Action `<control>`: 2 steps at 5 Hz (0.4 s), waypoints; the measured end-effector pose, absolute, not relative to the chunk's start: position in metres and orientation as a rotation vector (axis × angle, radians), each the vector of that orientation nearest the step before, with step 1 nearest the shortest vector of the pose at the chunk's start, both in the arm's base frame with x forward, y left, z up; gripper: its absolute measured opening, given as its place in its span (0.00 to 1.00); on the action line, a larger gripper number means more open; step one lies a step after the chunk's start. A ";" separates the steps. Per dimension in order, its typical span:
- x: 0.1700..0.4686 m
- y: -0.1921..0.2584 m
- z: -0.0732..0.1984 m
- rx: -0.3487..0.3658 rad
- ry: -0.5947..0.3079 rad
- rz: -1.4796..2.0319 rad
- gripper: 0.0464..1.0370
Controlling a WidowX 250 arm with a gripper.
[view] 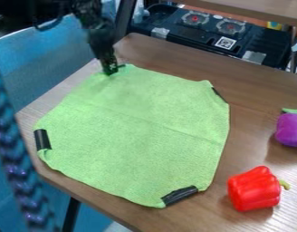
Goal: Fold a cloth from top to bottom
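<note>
At one corner of one green cloth [136, 122] hangs one pincer [112, 69] (open or closed, I can't tell).

Table [175, 59] with cloth [136, 131], pepper [254, 189], purple toy [290, 130]

From the jaws [112, 70], open room runs low over the flat cloth [136, 122] toward the camera. Well right of them, the purple toy vegetable [290, 130] and red pepper [252, 190] block the counter [254, 97]; left rises a blue chair [30, 59].
</note>
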State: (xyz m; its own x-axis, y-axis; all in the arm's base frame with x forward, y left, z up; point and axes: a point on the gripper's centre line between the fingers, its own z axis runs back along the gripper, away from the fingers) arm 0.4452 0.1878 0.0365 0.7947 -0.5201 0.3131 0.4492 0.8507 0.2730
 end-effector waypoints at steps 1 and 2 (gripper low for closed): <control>0.447 0.193 0.029 0.210 -0.375 -0.505 0.81; 0.450 0.196 0.026 0.234 -0.370 -0.491 0.51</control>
State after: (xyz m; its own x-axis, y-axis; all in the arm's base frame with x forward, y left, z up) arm 0.4503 0.1957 0.0260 0.8179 -0.4977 0.2886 0.4143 0.8576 0.3047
